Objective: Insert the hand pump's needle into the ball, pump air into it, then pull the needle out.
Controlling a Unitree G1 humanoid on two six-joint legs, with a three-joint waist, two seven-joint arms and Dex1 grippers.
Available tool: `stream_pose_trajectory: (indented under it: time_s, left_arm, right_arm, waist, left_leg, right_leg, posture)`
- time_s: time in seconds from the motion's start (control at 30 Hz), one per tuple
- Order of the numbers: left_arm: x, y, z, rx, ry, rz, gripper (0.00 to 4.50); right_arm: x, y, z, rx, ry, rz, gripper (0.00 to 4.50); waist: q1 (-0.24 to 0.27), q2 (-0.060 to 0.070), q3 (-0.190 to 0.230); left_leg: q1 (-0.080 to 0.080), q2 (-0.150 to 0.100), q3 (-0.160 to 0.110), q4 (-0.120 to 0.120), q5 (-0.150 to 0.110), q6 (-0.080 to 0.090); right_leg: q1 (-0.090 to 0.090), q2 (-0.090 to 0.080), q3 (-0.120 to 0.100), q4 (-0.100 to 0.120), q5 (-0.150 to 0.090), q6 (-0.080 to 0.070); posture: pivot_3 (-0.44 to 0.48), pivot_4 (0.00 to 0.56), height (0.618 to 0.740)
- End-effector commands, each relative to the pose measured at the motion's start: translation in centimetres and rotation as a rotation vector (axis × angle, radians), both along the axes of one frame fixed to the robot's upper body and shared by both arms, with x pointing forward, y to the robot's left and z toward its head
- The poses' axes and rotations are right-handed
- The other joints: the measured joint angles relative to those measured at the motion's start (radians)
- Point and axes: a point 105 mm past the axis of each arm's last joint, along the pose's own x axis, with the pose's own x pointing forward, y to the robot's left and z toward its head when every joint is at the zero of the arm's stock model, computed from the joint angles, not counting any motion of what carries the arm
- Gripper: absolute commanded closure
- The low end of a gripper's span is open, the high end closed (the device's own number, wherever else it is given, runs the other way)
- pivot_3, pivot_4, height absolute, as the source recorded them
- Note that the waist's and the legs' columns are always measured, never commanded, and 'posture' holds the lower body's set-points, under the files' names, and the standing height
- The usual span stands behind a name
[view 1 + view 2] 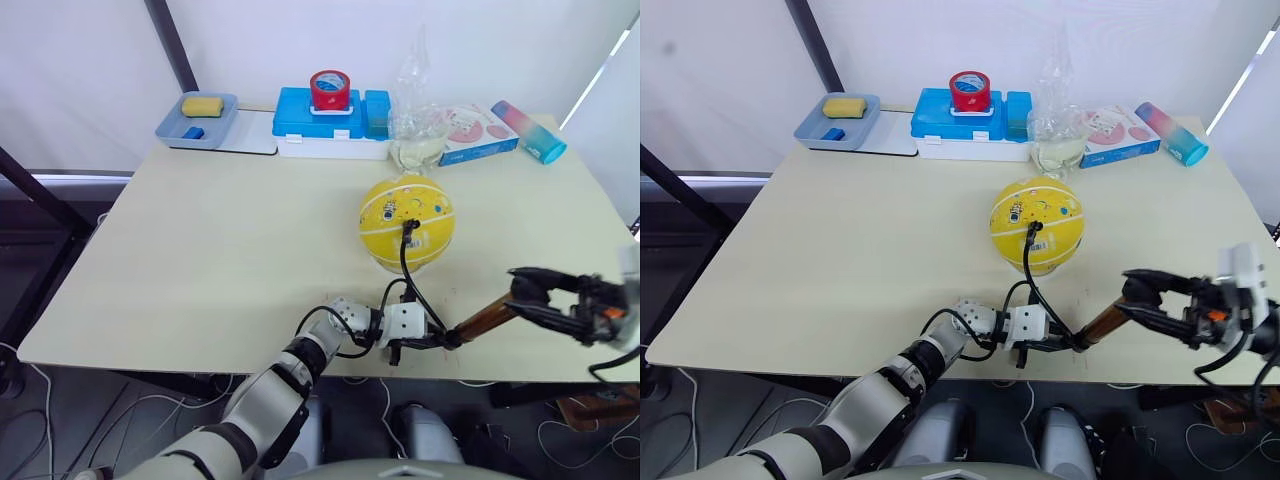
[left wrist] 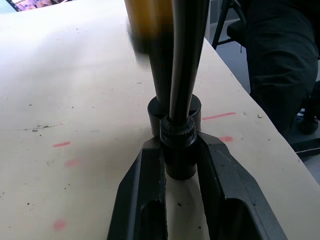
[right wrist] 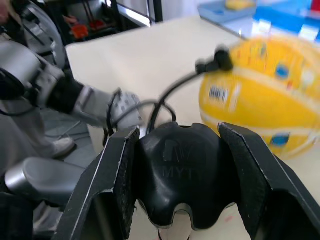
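Left fingers [image 2: 180,200] pinch hand pump [image 1: 487,318] base; right fingers [image 3: 180,200] clasp handle [image 3: 177,172].

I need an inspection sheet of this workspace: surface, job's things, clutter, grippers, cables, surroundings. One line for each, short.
Surface: beige table, small red marks near the front edge.
Job's things: yellow ball round, mid-table; hose fitting sits on the ball, needle hidden; pump is held tilted at the front edge, hose runs from it to the ball.
Clutter: along the far edge, grey tray with a yellow sponge, blue box with a red tape roll on it, clear bag, pink box, tumbler.
Grippers: left gripper shut on the pump's hose end; right gripper shut on the black handle.
Cables: loose wires on the floor.
Surroundings: white curtain behind, dark frame poles.
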Motion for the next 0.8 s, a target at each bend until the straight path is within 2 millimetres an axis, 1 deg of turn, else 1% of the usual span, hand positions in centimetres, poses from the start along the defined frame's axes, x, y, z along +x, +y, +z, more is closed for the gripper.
stream_pose_trajectory:
  time_s: [0.03,0.2,0.3,0.37,0.4,0.43,0.5,0.67,0.77,0.8]
  left_arm:
    - [-1.3,3.2,-4.4,0.193,0.106,0.015,4.12]
    - [-1.4,3.1,-4.4,0.19,0.107,0.013,4.12]
    - [-1.4,3.1,-4.4,0.189,0.108,0.013,4.12]
    - [-1.5,3.1,-4.4,0.19,0.107,0.011,4.12]
    - [-1.4,3.1,-4.4,0.191,0.106,0.011,4.12]
    - [-1.4,3.1,-4.4,0.191,0.106,0.011,4.12]
    - [-1.4,3.1,-4.4,0.193,0.105,0.01,4.12]
    - [-1.4,3.0,-4.4,0.194,0.101,0.011,4.12]
    - [-1.3,3.0,-4.4,0.193,0.098,0.015,4.12]
    - [-1.3,3.0,-4.4,0.193,0.097,0.016,4.12]
  right_arm:
    - [-0.3,-0.8,4.8,0.058,-0.101,-0.028,2.5]
    - [-0.9,-1.1,8.0,0.079,-0.13,-0.034,2.5]
    - [-1.1,-0.9,9.0,0.095,-0.135,-0.03,2.5]
    - [-1.1,-0.6,9.1,0.109,-0.132,-0.021,2.5]
    - [-1.0,-0.4,8.6,0.101,-0.117,-0.017,2.5]
    - [-0.8,-0.2,7.6,0.084,-0.092,-0.018,2.5]
    - [-0.4,-0.2,4.8,0.029,-0.033,-0.034,2.5]
    - [0.4,-0.3,-1.0,-0.085,0.036,-0.065,2.5]
    - [0.6,0.1,-3.8,-0.092,0.059,-0.058,2.5]
    - [0.8,0.3,-4.4,-0.081,0.059,-0.061,2.5]
  waist:
    - [-0.001,0.0,0.0]
    - [-0.001,0.001,0.001]
    - [-0.001,0.0,0.001]
    - [-0.001,0.001,0.002]
    - [-0.001,0.001,0.002]
    - [0.0,0.001,0.002]
    - [0.0,0.0,0.001]
    - [-0.002,-0.004,-0.001]
    - [-0.002,-0.003,-0.002]
    - [-0.002,-0.005,-0.003]
  left_leg:
    - [0.0,0.0,0.0,0.0,0.0,0.0]
    - [0.0,0.0,0.0,0.0,0.0,-0.001]
    - [0.0,0.0,0.0,0.0,0.0,0.0]
    - [-0.001,0.0,0.0,0.0,0.0,0.001]
    - [-0.001,0.0,0.0,0.0,0.001,0.001]
    - [-0.001,0.0,0.0,0.0,0.001,0.002]
    - [-0.001,0.0,0.0,0.0,0.001,0.002]
    - [0.0,0.0,0.0,0.0,0.001,0.002]
    - [0.001,0.0,0.0,0.0,-0.001,-0.001]
    - [0.001,0.0,0.0,0.0,-0.001,-0.001]
  right_leg:
    - [0.0,0.0,0.0,0.0,0.0,0.0]
    - [0.0,0.0,0.0,0.0,-0.001,0.001]
    - [0.0,0.0,0.0,0.0,0.0,0.001]
    - [0.0,0.0,0.0,0.0,0.0,0.001]
    - [0.0,0.0,0.0,0.0,0.0,0.001]
    - [0.0,0.0,0.0,0.0,0.0,0.0]
    - [0.0,0.0,0.0,0.0,0.0,0.0]
    - [0.0,0.0,0.0,0.0,-0.002,0.004]
    - [0.0,0.0,0.0,0.0,-0.002,0.004]
    - [0.0,0.0,0.0,0.0,-0.002,0.004]
  posture:
    - [0.0,0.15,0.739]
    - [0.0,0.15,0.739]
    - [0.0,0.15,0.739]
    - [0.0,0.15,0.739]
    - [0.0,0.15,0.739]
    - [0.0,0.15,0.739]
    - [0.0,0.15,0.739]
    - [0.0,0.15,0.739]
    - [0.0,0.15,0.739]
    - [0.0,0.15,0.739]
